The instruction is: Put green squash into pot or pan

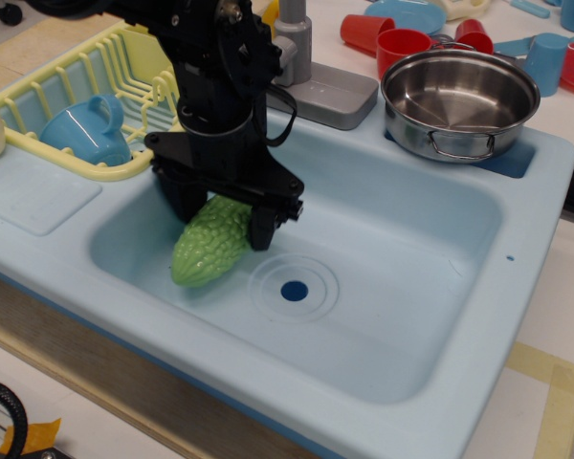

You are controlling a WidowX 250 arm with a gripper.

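The green squash lies in the left part of the light blue sink basin, with its lower tip pointing to the front left. My black gripper is down in the basin over the squash's upper end. Its jaws stand open, one finger on each side of the squash and close against it. The upper end of the squash is hidden behind the gripper. The shiny steel pot stands empty on the sink's back right corner, well to the right of the gripper.
A yellow dish rack holding a blue cup sits at the back left. A grey faucet base stands behind the basin. Red cups and blue cups stand behind the pot. The drain is right of the squash.
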